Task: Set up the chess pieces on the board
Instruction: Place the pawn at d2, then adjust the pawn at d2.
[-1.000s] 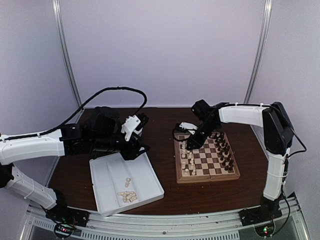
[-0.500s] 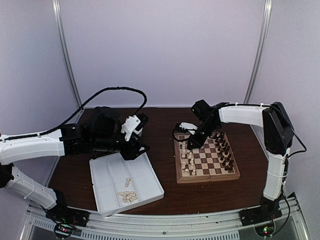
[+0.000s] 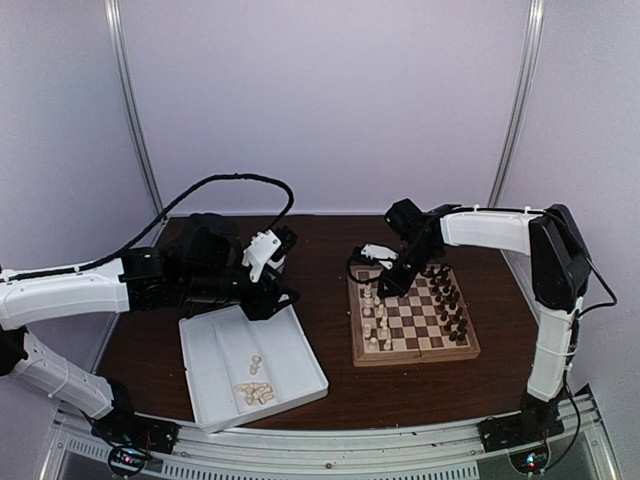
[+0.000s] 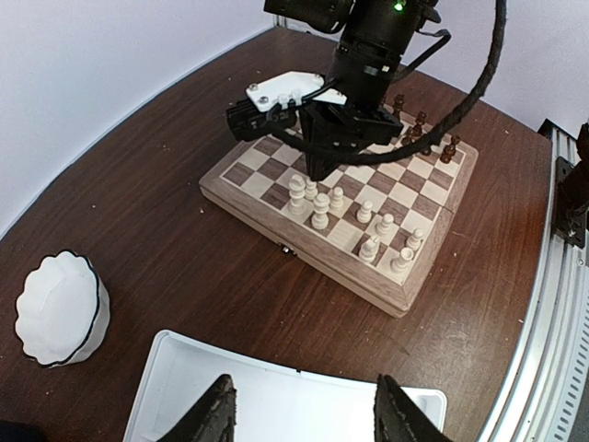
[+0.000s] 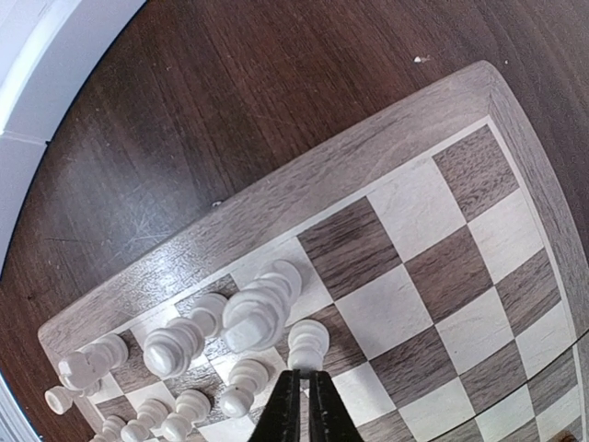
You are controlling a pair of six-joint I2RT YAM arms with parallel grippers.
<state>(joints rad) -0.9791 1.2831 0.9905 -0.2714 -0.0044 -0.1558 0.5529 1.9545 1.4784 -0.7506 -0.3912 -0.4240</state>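
Observation:
The board [image 3: 412, 318] lies right of centre, seen again as the board [image 4: 276, 198] and the board [image 5: 433, 304]. Cream chess pieces [image 3: 375, 315] stand along its left side and dark ones [image 3: 452, 298] along its right. My right gripper [image 5: 299, 405] is shut and points down at the far left squares. Its tips are just short of a cream pawn [image 5: 308, 343], with nothing between them. The right gripper [image 4: 313, 166] also shows from the left wrist. My left gripper [image 4: 308, 419] hangs open and empty over the white tray [image 4: 276, 405].
The white divided tray [image 3: 215, 350] sits at the front left with several loose cream pieces [image 3: 255, 392] in it. A white fluted cup [image 4: 57, 308] stands on the brown table left of the board. The table's metal edge rail [image 4: 552, 304] runs close to the board's near side.
The right gripper has closed its fingers above the board's far left squares. Its arm has barely shifted. The left arm has stayed where it was.

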